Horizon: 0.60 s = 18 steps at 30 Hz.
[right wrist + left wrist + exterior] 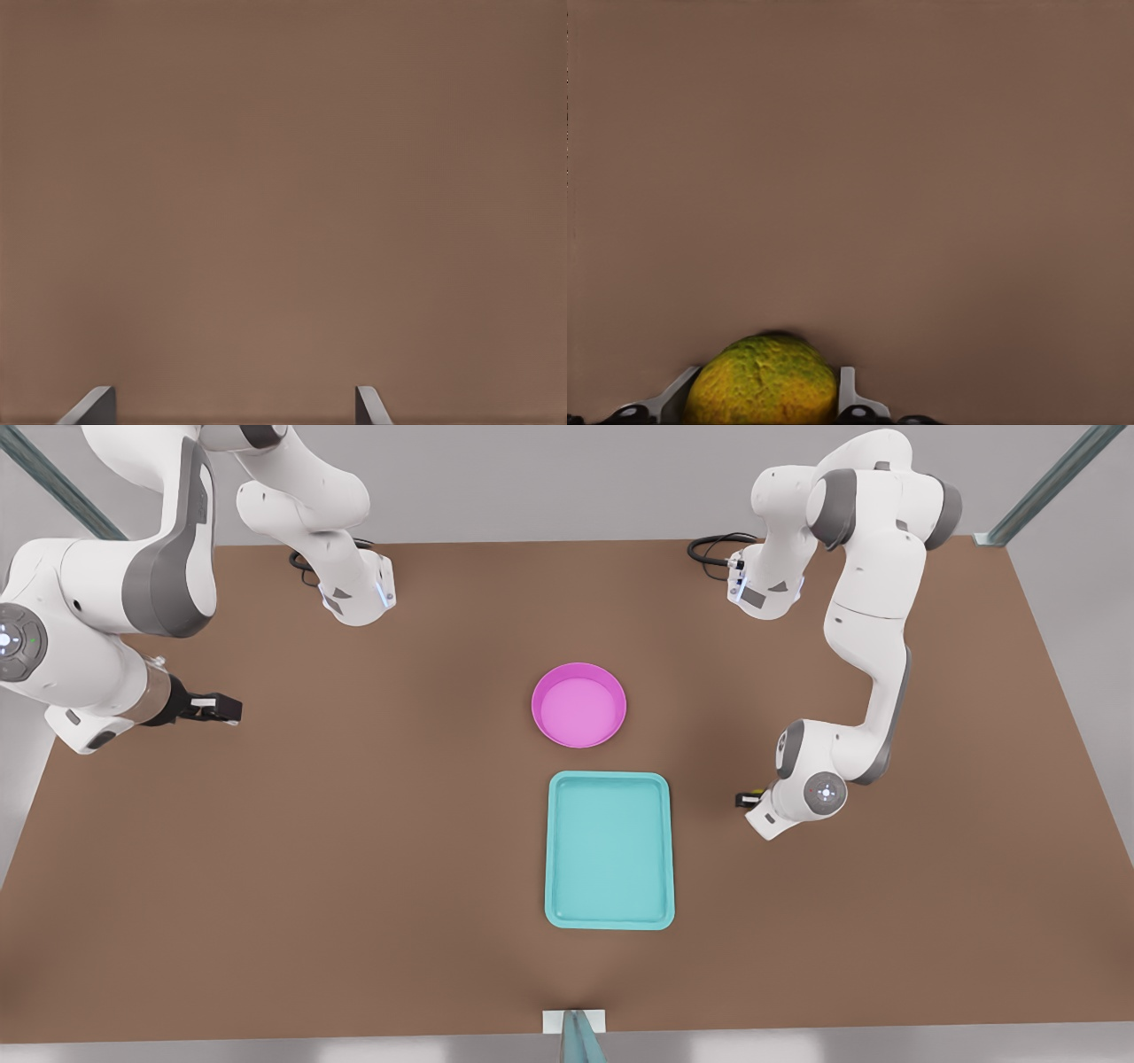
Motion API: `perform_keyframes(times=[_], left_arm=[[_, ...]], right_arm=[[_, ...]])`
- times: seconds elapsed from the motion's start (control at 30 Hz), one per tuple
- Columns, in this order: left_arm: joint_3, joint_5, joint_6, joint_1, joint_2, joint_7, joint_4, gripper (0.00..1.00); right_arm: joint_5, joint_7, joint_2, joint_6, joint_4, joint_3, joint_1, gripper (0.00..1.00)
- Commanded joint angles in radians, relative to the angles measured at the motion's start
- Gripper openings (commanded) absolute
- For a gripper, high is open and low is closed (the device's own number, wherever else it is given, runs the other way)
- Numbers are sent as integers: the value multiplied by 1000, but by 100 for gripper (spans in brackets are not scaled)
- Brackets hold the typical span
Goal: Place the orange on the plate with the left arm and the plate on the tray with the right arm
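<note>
At the front view's right, the left gripper (pixel 766 409) hangs over the matte brown counter (pixel 354 868), jaws clamped on the rough yellow-green orange (pixel 762 382). Mid-counter sits the round glossy pink plate (pixel 578 705), just beside the flat rounded teal tray (pixel 609 850). The right gripper (pixel 235 409) hovers leftward, jaws apart.

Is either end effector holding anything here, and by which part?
The left end effector grips the small rough yellow-green orange across its sides. The right end effector is open, empty.
</note>
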<state>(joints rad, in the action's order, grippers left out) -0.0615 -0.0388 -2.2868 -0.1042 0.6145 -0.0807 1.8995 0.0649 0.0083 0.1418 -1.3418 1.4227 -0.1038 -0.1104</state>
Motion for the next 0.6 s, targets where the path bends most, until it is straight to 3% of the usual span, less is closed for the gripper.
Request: perform_keyframes(times=[0.0, 0.07, 0.17, 0.23, 0.3, 0.43, 0.57], left_arm=[[0, 2, -2, 0, -2, -4, 0, 67], [0, 2, 4, 0, -6, -17, 0, 60], [-7, 10, 90, -5, -44, -82, -7, 59], [-14, 13, 171, -90, -61, -223, -56, 60], [-92, 16, 283, -132, -73, -374, -124, 60], [-109, 17, 299, -411, -70, -711, -191, 61], [-121, 86, 270, -448, -59, -746, -195, 62]], right_arm=[[0, -2, 1, 1, -1, -1, 0, 100], [0, -2, -1, 0, -1, -1, 0, 100], [0, -4, 1, 0, -1, -4, 0, 100], [0, -4, 2, 0, -1, -4, 0, 100], [0, -4, 4, 0, -1, -5, 0, 100], [-2, -4, 9, 0, -1, -5, 0, 100], [-2, -4, 12, -2, 1, -5, 0, 100]])
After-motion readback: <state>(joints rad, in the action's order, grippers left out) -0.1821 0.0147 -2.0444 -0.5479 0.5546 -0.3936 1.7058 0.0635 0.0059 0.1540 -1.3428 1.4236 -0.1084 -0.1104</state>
